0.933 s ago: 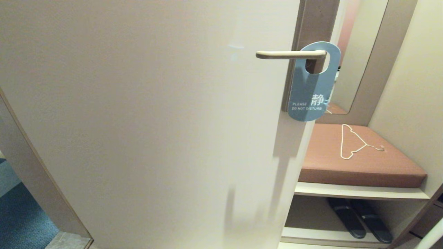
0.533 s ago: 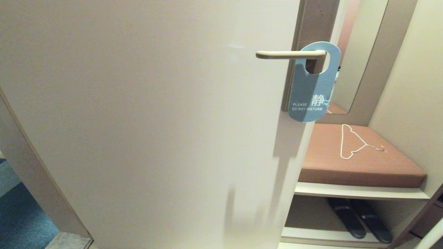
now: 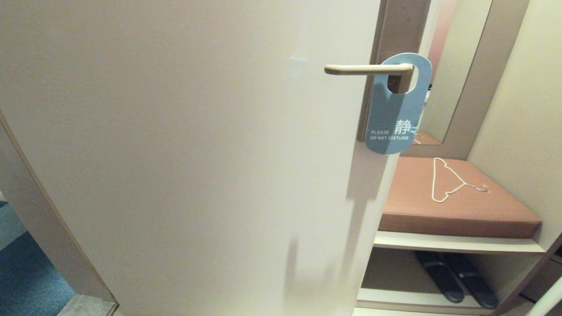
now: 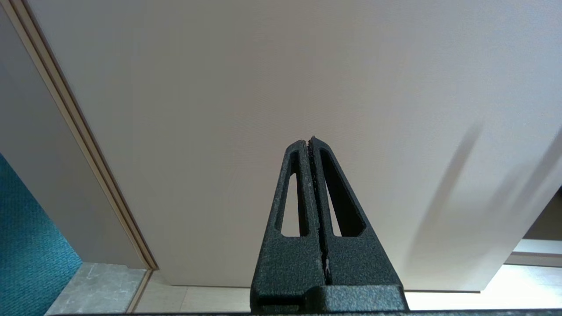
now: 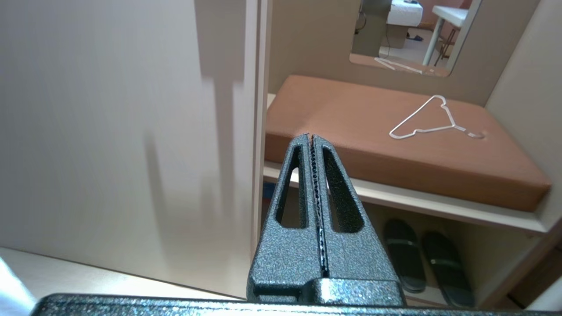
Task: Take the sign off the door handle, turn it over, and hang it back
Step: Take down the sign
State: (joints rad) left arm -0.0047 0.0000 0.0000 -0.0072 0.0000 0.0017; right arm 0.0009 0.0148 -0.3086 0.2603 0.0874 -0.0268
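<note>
A pale door (image 3: 184, 145) fills most of the scene, and only the right arm has begun to move. The sign (image 3: 397, 112), its blue "PLEASE DO NOT DISTURB" face outward, hangs by its hole from the handle (image 3: 369, 69), slid along to the pivot end by the door's edge, so the lever's free tip is the open way off. It sits well above both grippers and touches neither. The left gripper (image 4: 309, 142) rests low, facing bare door, its fingers pressed together and empty, probably parked. The right gripper (image 5: 311, 137), also closed and holding nothing, points past the door's edge at a brown bench (image 5: 351, 127) beyond it; a wire hanger (image 5: 428, 120) lies on that cushion, and slippers (image 5: 421, 267) sit on the shelf beneath. The right gripper is nearer the sign's side, so it seems the likelier one to open and take the card.
</note>
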